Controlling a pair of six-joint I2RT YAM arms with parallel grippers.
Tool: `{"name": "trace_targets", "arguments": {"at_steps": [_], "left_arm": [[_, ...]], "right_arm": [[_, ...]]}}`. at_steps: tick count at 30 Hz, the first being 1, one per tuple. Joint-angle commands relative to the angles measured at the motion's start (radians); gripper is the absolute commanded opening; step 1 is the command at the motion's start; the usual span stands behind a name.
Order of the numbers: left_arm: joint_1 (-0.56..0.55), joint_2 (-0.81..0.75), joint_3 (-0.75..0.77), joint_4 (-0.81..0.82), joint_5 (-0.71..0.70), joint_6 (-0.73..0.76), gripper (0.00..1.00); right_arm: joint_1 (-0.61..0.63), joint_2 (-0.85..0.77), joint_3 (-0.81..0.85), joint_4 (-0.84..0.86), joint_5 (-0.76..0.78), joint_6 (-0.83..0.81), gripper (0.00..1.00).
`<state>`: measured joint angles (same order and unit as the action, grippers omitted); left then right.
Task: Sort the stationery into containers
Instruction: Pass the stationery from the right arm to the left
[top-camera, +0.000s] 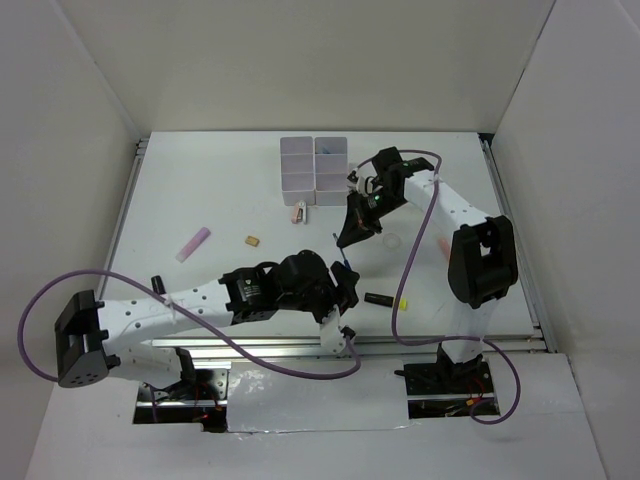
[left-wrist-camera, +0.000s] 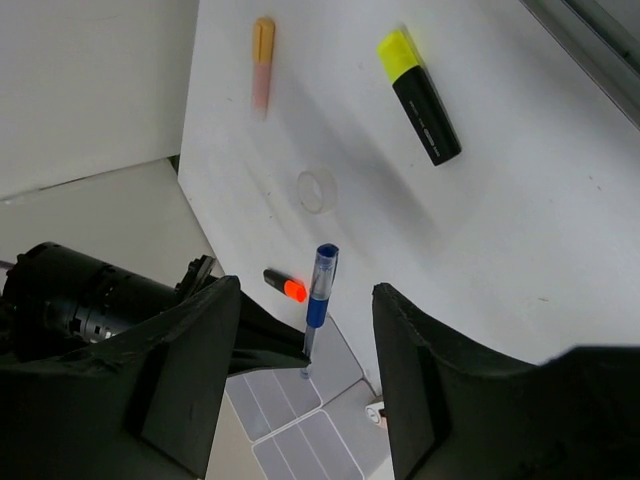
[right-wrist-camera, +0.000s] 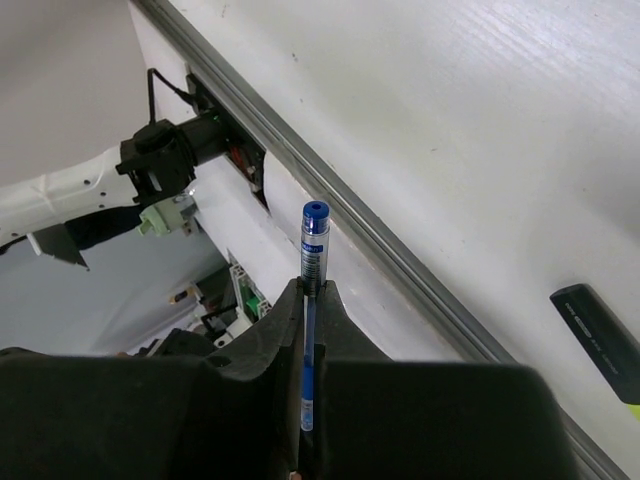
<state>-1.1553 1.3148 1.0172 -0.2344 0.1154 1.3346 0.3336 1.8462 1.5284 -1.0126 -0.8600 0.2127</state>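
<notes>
- Close to the near edge of the table (top-camera: 200, 200), the yellow highlighter (top-camera: 385, 299) is left unsorted. The left gripper (top-camera: 347, 288) is held just beside it, its jaws wide and with the blue pen's free end between them.
- Toward the middle, the blue pen (right-wrist-camera: 313, 240) is clamped in the right gripper (right-wrist-camera: 310, 295) and carried above the table, not yet over any bin.
- The pink marker (top-camera: 193, 243), the tan eraser (top-camera: 253, 241) and the tape ring (top-camera: 395, 242) are also left loose.
- At the far edge, the containers (top-camera: 313, 165) are found; their contents cannot be told. Most sorting is judged undone.
- An orange highlighter (left-wrist-camera: 284, 284) is shown only in the left wrist view. The tight grip on the pen is shown best in the right wrist view.
</notes>
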Motion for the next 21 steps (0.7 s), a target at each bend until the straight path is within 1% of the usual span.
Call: {"name": "trace_targets", "arguments": {"at_steps": [1, 2, 5, 11, 17, 20, 21], "left_arm": [[-0.003, -0.049, 0.011, -0.005, 0.006, -0.012, 0.67], [-0.001, -0.033, 0.018, -0.031, 0.007, -0.017, 0.64], [-0.001, 0.004, 0.044, -0.049, -0.009, -0.031, 0.61], [0.005, 0.081, 0.107, -0.100, -0.026, -0.021, 0.59], [0.012, 0.115, 0.127, -0.092, -0.040, -0.011, 0.58], [0.011, 0.141, 0.148, -0.108, -0.055, -0.012, 0.54], [0.012, 0.152, 0.155, -0.117, -0.059, -0.015, 0.50]], "right_arm": [[0.001, -0.050, 0.001, 0.014, 0.006, 0.001, 0.00], [0.001, -0.050, 0.006, 0.011, 0.006, 0.001, 0.00], [0.005, -0.054, 0.009, 0.008, 0.012, 0.007, 0.00], [0.015, -0.073, -0.005, 0.011, 0.027, 0.017, 0.00], [0.021, -0.073, -0.004, 0.006, 0.053, 0.025, 0.00], [0.022, -0.073, 0.006, 0.000, 0.064, 0.022, 0.00], [0.021, -0.071, 0.009, 0.000, 0.067, 0.025, 0.00]]}}
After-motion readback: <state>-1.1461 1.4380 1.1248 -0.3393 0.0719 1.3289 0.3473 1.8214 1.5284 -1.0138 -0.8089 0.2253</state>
